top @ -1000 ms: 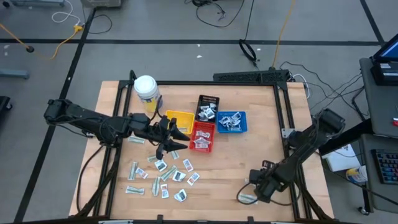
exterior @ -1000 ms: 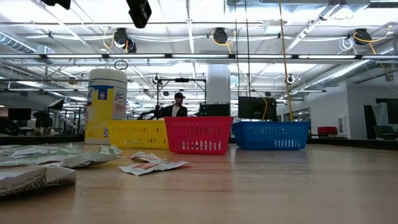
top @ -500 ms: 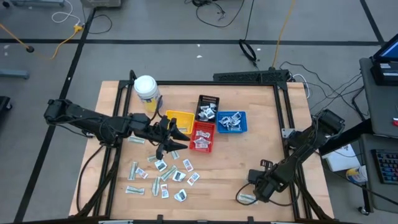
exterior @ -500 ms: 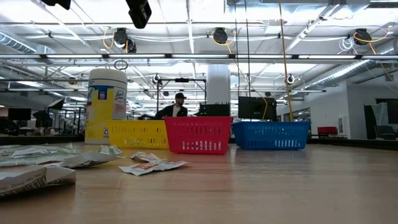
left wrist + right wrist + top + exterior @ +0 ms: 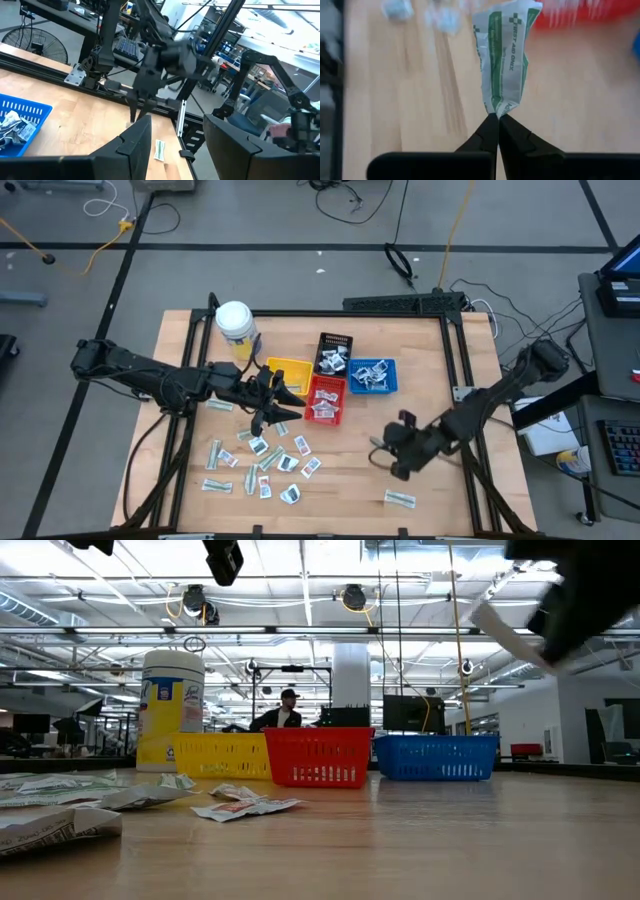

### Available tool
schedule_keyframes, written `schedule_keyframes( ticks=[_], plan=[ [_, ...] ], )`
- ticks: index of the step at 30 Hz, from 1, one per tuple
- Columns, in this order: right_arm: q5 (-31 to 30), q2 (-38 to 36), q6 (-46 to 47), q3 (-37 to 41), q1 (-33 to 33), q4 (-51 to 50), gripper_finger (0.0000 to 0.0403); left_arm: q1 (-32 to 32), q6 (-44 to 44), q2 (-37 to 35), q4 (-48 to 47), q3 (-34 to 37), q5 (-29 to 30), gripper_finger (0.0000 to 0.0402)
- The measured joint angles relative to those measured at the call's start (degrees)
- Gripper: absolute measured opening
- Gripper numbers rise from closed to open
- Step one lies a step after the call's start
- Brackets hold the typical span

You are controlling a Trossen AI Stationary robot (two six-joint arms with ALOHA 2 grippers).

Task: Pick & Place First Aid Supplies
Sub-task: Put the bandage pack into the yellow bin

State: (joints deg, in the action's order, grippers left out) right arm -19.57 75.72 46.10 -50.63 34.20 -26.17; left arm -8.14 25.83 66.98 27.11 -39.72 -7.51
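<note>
The right gripper [image 5: 498, 116] is pinched shut on one end of a green-and-white wrapper [image 5: 503, 56], which stands up from the fingertips, creased and hanging free of the table. In the high view this gripper [image 5: 388, 452] sits at about four o'clock of the table's middle, with a second green wrapper [image 5: 400, 499] lying flat on the wood near the front edge, at roughly five o'clock from it.

The step in hand looks like carrying the held packet toward the small trays. To do it well, the grip should stay tight, since only a narrow edge is caught and a quick swing could shake the wrapper loose. Judging by the trays' walls, the packet ought to be brought fully over the chosen tray before the fingers part. The red tray [image 5: 325, 399] and blue tray [image 5: 372, 376] lie toward eleven o'clock from the gripper.

The right arm reaches in from the table's right edge, stretched low and angled toward the centre. The left gripper [image 5: 272, 402] waits beside the yellow tray [image 5: 288, 370], its fingers [image 5: 134, 145] standing apart and holding nothing.
</note>
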Motion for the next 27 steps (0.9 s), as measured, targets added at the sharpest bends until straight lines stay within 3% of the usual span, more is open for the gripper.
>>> schedule_keyframes(
  ticks=[5, 12, 16, 27],
  plan=[
    [-1.86, -3.34, -10.03, -0.02, -5.99, 13.43, 0.0001, 0.00, 0.00, 0.00, 0.00, 0.00, 0.00, 0.0184],
    [-1.22, -2.49, -21.88, -0.10, -11.74, 34.40, 0.0001, 0.00, -0.07, 0.00, 0.20, 0.00, 0.03, 0.0184],
    [1.74, -0.95, -25.93, -0.11, -15.09, 44.83, 0.0000, -0.35, -1.53, 0.00, 0.20, 0.00, 3.46, 0.0184],
    [12.39, 5.03, -26.14, -3.70, -20.67, 50.37, 0.0000, -1.46, -5.86, 1.50, -0.02, -0.70, 11.15, 0.0184]
  ],
)
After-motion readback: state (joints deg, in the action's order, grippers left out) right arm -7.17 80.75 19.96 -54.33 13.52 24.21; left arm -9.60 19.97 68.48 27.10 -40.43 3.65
